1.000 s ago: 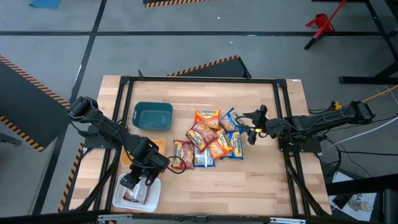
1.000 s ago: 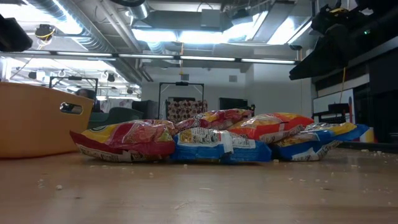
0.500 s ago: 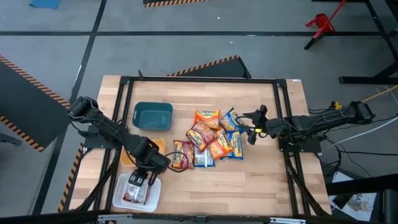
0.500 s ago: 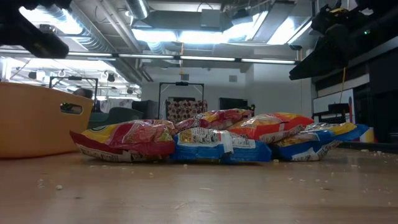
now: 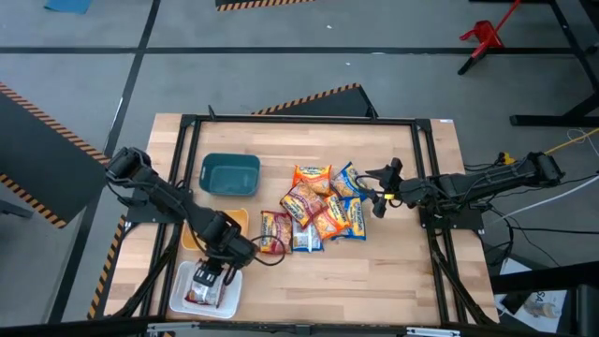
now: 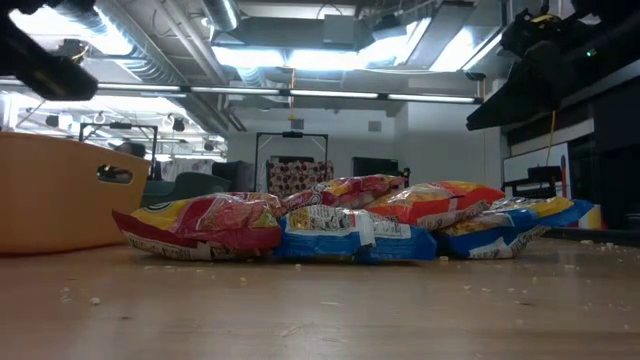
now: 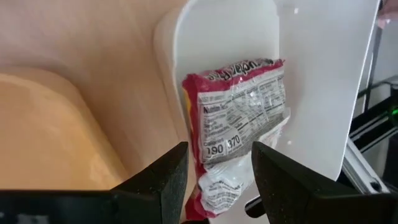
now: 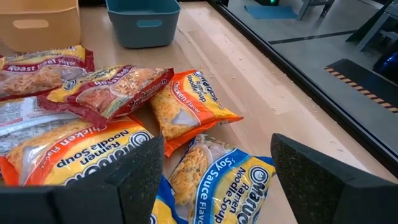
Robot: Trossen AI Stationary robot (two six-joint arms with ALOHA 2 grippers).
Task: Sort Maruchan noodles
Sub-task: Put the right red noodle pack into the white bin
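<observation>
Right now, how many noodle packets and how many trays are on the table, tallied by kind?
Noodle packets in the pile: 7
Noodle packet lying in the white tray: 1
Trays: 3, namely the teal tray, the yellow tray and the white tray
Total: 11 things, 8 packets and 3 trays

The high view looks straight down on the whole table (image 5: pixel 374 271) and both arms, from far above; the low view sits at table-top height, close to the noodle pile (image 6: pixel 350 225), facing level into the room; the left wrist view looks down closely on the white tray (image 7: pixel 323 74) with a red-pink packet (image 7: pixel 239 112); the right wrist view faces across the pile toward the teal tray (image 8: pixel 143 22) and yellow tray (image 8: pixel 40 22); all but the left wrist view share the pile.
</observation>
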